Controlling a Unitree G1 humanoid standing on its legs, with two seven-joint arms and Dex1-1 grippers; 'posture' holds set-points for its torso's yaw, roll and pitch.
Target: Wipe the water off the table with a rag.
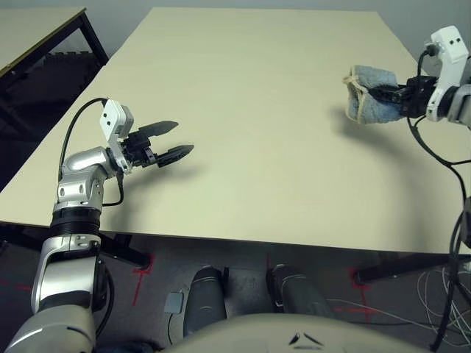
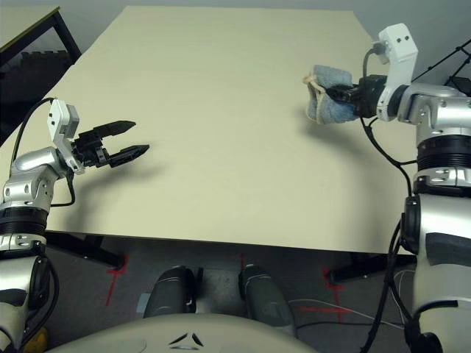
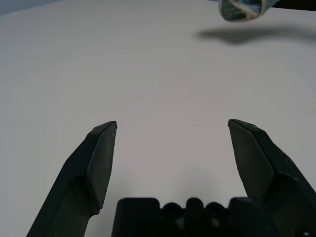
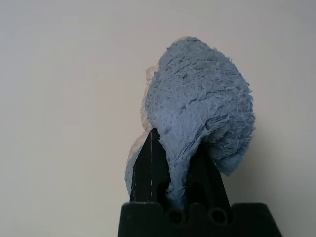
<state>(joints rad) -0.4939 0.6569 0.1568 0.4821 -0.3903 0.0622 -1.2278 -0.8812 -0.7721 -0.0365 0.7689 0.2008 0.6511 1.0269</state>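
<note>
Two arms reach out over the counter (image 1: 250, 132), and nearest to me is my left gripper (image 1: 168, 140), low over the counter's near left part. Its two black fingers (image 3: 96, 158) stand well apart with nothing between them, pointing across the pale top toward the right side. A soft shadow lies on the surface just under it.

Farther out and on the right side, my right gripper (image 2: 333, 95) is clamped on the rag (image 1: 368, 94). In the right wrist view the blue-grey terry cloth (image 4: 197, 113) is bunched up over the black fingers, which press together with a fold of the cloth pinched between them, and a cream-coloured hem runs down one edge of the bundle. The rag hangs clear of the counter near the right edge, held above the surface with its shadow on the top just beside and below it. In the left wrist view the rag's lower end (image 3: 242, 10) shows far ahead, its shadow stretched on the surface beneath.

Beyond the counter's far left corner stands a smaller beige table with a black frame (image 1: 37, 37), apart from the counter.
</note>
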